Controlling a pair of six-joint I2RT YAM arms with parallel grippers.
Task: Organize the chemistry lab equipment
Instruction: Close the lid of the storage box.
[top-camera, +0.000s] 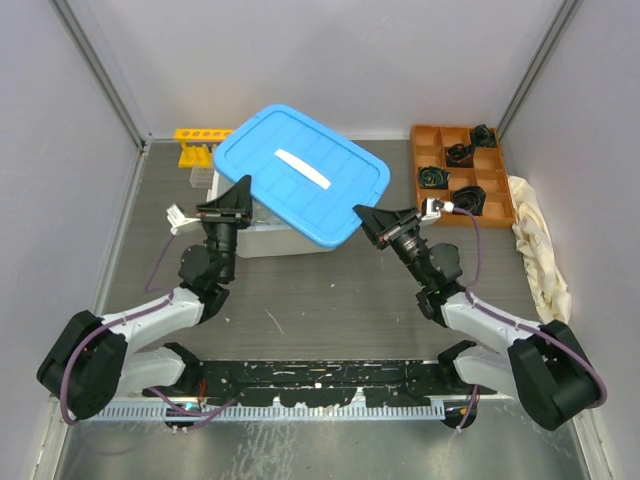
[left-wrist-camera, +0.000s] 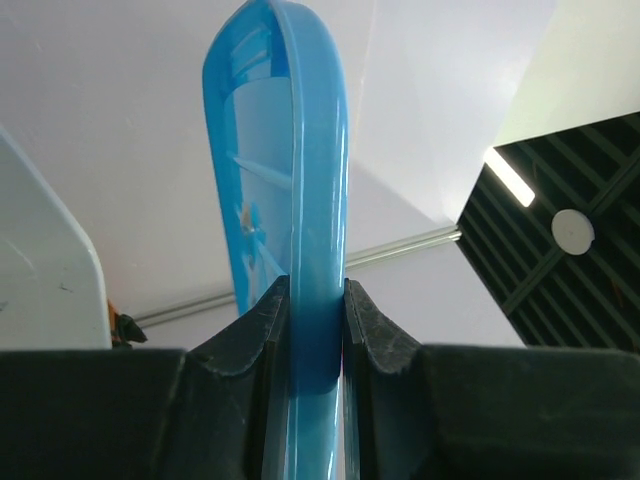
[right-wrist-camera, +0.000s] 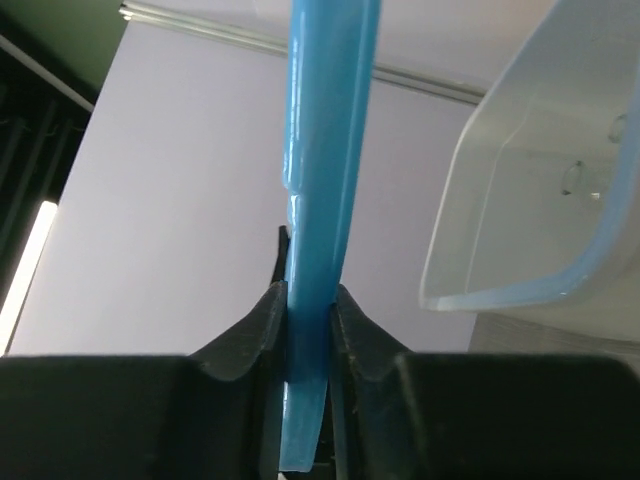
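A blue lid (top-camera: 300, 170) hangs tilted over a whitish bin (top-camera: 275, 238) in the middle of the table. My left gripper (top-camera: 240, 190) is shut on the lid's left rim, and my right gripper (top-camera: 365, 218) is shut on its right rim. In the left wrist view the blue lid's rim (left-wrist-camera: 315, 200) stands upright, clamped in the left gripper (left-wrist-camera: 316, 300). In the right wrist view the lid's edge (right-wrist-camera: 325, 150) is pinched in the right gripper (right-wrist-camera: 310, 300), with the bin (right-wrist-camera: 540, 200) beside it. A yellow rack (top-camera: 200, 140) and a clear plastic rack (top-camera: 201, 178) stand at the back left. The bin's inside is partly hidden under the lid.
An orange compartment tray (top-camera: 428, 136) with black objects sits at the back right. A cream cloth (top-camera: 540, 250) lies along the right wall. Grey walls close in the table on the left, right and back.
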